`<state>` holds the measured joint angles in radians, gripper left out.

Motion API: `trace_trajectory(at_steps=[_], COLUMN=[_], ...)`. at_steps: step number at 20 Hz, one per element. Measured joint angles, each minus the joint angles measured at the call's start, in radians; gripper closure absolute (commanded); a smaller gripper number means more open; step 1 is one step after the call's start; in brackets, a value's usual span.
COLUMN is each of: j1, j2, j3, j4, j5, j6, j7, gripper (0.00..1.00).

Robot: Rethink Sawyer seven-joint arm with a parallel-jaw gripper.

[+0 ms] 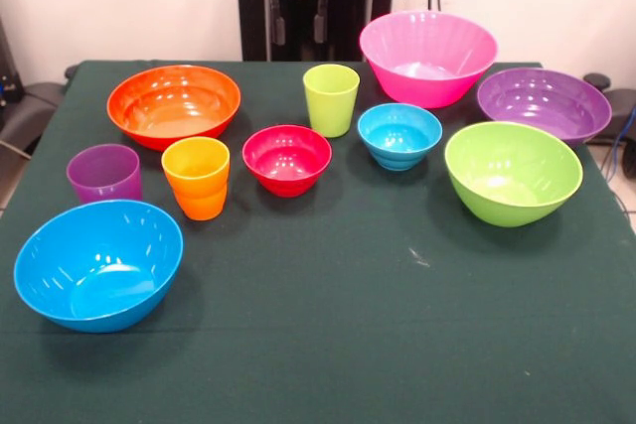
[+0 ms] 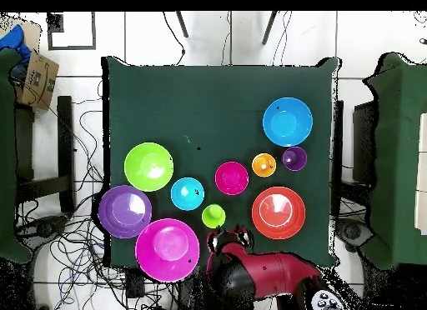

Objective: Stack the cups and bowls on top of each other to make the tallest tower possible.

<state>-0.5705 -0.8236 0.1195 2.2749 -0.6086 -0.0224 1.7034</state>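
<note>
Every cup and bowl stands alone on the green table [image 1: 348, 335]; no tower is in view. In the back row are the orange bowl [image 1: 174, 101], lime cup [image 1: 331, 98], pink bowl [image 1: 427, 57] and purple bowl [image 1: 544, 104]. Nearer stand the purple cup [image 1: 104, 174], orange cup [image 1: 196, 176], small red bowl [image 1: 286, 158], small light blue bowl [image 1: 399, 134] and lime bowl [image 1: 512, 171]. The big blue bowl [image 1: 97, 263] sits at the near left. My gripper [image 1: 300, 22] hangs open and empty behind the lime cup [image 2: 213, 215], above the table's far edge [image 2: 227, 237].
Cloth-draped furniture [image 2: 399, 157] flanks the table on both sides in the overhead view, and a cardboard box [image 2: 37, 80] sits at the upper left. Cables [image 2: 79, 240] lie on the floor around the table. The near half of the tabletop holds only the blue bowl.
</note>
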Motion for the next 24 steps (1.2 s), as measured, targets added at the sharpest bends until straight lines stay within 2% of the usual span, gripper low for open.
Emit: trace_trajectory(at_steps=[10,24], j1=[0.022,0.067], j2=[0.003,0.13], j3=[-0.001,-0.055], j4=[0.001,-0.004], j5=[0.0,0.0], j6=[0.0,-0.04], j7=[0.0,0.0], gripper=[0.0,0.0])
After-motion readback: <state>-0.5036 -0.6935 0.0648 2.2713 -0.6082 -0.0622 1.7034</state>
